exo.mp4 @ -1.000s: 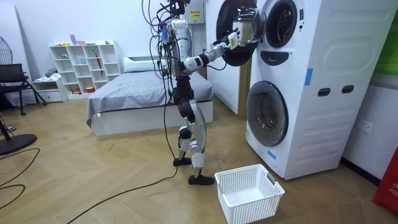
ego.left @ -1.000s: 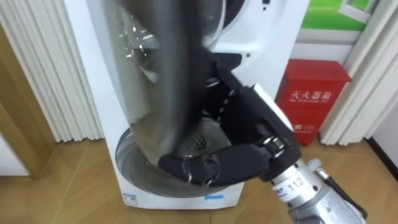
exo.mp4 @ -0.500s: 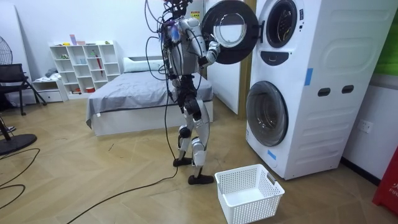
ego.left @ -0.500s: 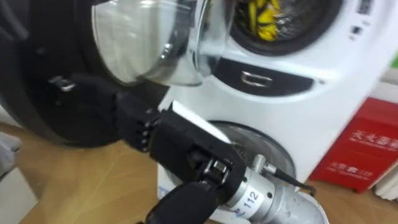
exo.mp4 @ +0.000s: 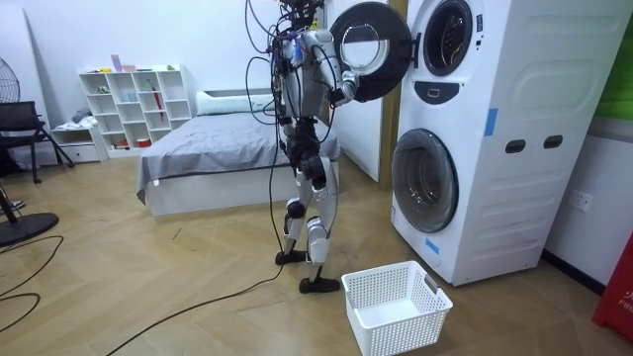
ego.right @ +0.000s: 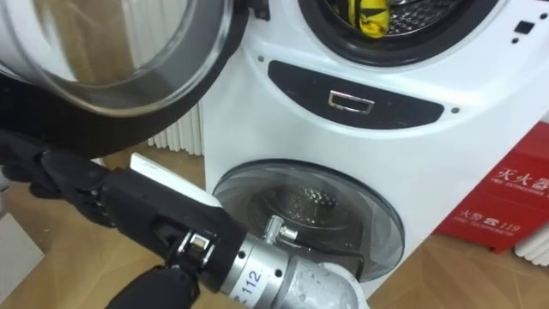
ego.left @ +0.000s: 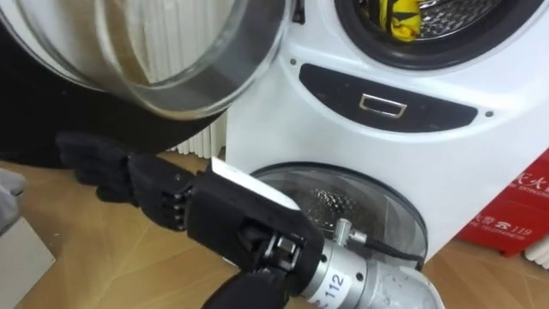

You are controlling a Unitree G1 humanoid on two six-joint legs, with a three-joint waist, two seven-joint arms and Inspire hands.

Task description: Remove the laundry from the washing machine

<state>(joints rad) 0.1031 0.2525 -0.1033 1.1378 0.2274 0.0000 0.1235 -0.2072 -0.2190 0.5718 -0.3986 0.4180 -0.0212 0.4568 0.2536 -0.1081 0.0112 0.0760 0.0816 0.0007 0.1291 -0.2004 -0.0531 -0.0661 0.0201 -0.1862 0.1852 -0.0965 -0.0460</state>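
The upper washing machine's round door stands swung open to the left, its glass bowl facing me. A yellow cloth lies inside the upper drum, at the top of the view. My right hand reaches leftward below the door, open, its straight fingers against the door's dark underside. It holds nothing. In the room view I stand upright in front of the stacked machines, arm raised to the open door.
The lower machine's door is closed, just behind my wrist. A white laundry basket sits on the wooden floor by my feet. A red box stands to the right of the machines. A bed lies behind me.
The door has swung wider open to the left, baring the drum and the yellow cloth. My right hand went from curled at the door's rim to straight beneath it. I turned to the left.
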